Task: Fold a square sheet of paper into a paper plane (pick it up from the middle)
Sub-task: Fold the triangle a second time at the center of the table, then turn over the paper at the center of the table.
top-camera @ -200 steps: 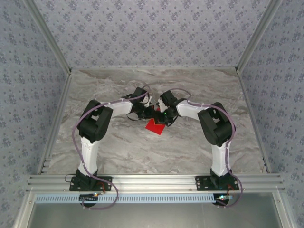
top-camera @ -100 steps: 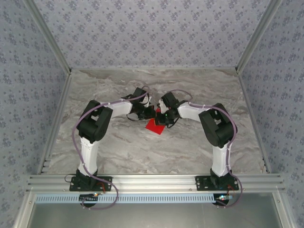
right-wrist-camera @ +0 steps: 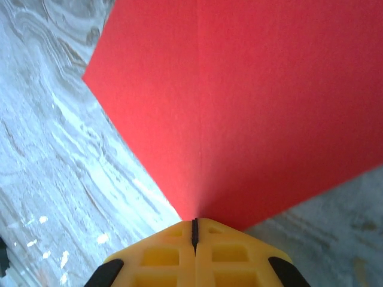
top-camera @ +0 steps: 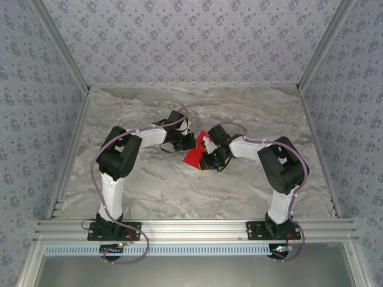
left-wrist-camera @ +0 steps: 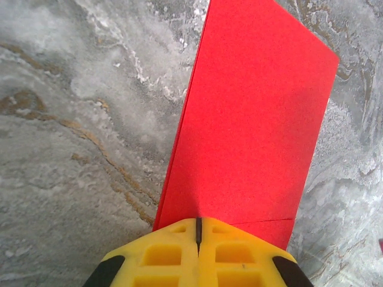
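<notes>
Top external view is showing the two arm bases bolted to a silver aluminium rail (top-camera: 197, 226) at the near edge, with both white-and-black arms bending inward over a grey-veined marble tabletop (top-camera: 167, 191). Around the middle of that tabletop the left gripper (top-camera: 190, 141) and the right gripper (top-camera: 206, 150) are meeting from opposite sides, and a thin bright red paper sheet (top-camera: 194, 157) is sitting between them as a small angular shape, its long axis running diagonally from the near left to the far right and its lowest corner pointing towards the near left. Whether the sheet is resting on the marble or hanging just above it cannot be told from here. Left wrist view is showing that gripper's yellow moulded fingers (left-wrist-camera: 161, 257) pressed together on the near edge of the sheet, which is stretching away from them as a tall, narrow panel leaning slightly right, with a faint layer edge crossing just beyond the fingertips. Right wrist view is showing the other yellow pair shut and pressing down on the paper as it slides along the fold, a crease running straight away from the seam between the fingers and one corner pointing left. Beyond the table, blue floral wallpapered walls (top-camera: 191, 42) are closing in the scene.
</notes>
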Controlling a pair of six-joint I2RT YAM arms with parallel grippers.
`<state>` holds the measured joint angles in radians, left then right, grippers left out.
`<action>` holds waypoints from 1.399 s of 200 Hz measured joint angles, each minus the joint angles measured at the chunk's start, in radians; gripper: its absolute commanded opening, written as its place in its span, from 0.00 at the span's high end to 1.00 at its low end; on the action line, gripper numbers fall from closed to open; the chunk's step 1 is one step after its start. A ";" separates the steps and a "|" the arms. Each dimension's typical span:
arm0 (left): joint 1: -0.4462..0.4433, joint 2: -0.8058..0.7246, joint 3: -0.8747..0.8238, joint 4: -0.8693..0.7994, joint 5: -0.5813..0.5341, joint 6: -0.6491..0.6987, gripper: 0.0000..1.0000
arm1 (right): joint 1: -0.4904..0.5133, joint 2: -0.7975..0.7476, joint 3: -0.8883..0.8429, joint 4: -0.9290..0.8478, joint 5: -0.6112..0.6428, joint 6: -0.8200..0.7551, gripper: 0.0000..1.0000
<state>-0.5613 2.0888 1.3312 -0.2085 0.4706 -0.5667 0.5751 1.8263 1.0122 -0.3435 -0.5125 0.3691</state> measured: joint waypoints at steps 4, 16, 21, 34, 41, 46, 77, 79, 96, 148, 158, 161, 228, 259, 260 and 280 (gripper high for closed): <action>0.000 0.000 0.000 0.000 0.000 0.000 1.00 | 0.001 -0.004 -0.001 -0.011 -0.002 0.000 1.00; 0.000 0.000 0.000 0.000 0.000 0.000 1.00 | 0.000 -0.013 -0.003 -0.030 -0.007 0.003 1.00; 0.000 0.000 0.000 0.000 0.000 0.000 1.00 | -0.002 -0.019 -0.005 -0.031 -0.009 0.006 1.00; 0.000 0.000 0.000 0.000 0.000 0.000 1.00 | -0.016 -0.045 -0.013 -0.023 -0.009 0.024 1.00; 0.000 -0.001 0.000 0.000 0.000 0.000 1.00 | -0.031 -0.062 -0.018 -0.013 -0.009 0.038 0.98; 0.000 -0.001 0.000 0.000 0.000 0.000 1.00 | -0.045 -0.074 -0.022 -0.002 -0.008 0.051 0.96; 0.000 -0.005 0.000 -0.001 0.001 -0.003 0.93 | -0.143 -0.121 -0.039 0.090 -0.008 0.132 0.83; 0.000 -0.005 0.000 -0.001 0.000 -0.003 0.92 | -0.149 -0.122 -0.040 0.097 -0.008 0.133 0.82; 0.000 -0.008 0.000 -0.005 0.000 -0.009 0.83 | -0.185 -0.123 -0.053 0.142 -0.011 0.169 0.75; 0.000 -0.069 0.011 -0.036 -0.008 -0.063 0.56 | -0.251 -0.124 -0.122 0.223 -0.047 0.231 0.52; 0.000 -0.100 0.010 -0.038 -0.018 -0.073 0.55 | -0.256 -0.124 -0.125 0.227 -0.053 0.238 0.50; 0.000 -0.108 0.009 -0.037 -0.022 -0.080 0.54 | -0.258 -0.124 -0.125 0.229 -0.055 0.236 0.50; 0.000 -0.280 -0.175 0.056 -0.072 -0.219 0.46 | -0.249 -0.076 -0.074 0.211 -0.107 0.189 0.53; 0.000 -0.280 -0.242 0.109 -0.036 -0.289 0.50 | -0.220 -0.039 -0.033 0.194 -0.116 0.165 0.56; 0.000 -0.280 -0.242 0.110 -0.036 -0.290 0.50 | -0.218 -0.037 -0.031 0.193 -0.116 0.165 0.57; -0.002 -0.270 -0.246 0.145 -0.018 -0.317 0.53 | -0.200 -0.016 -0.007 0.178 -0.104 0.158 0.55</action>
<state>-0.5629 1.8191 1.0851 -0.0639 0.4530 -0.8837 0.3756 1.8099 1.0054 -0.1654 -0.6167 0.5266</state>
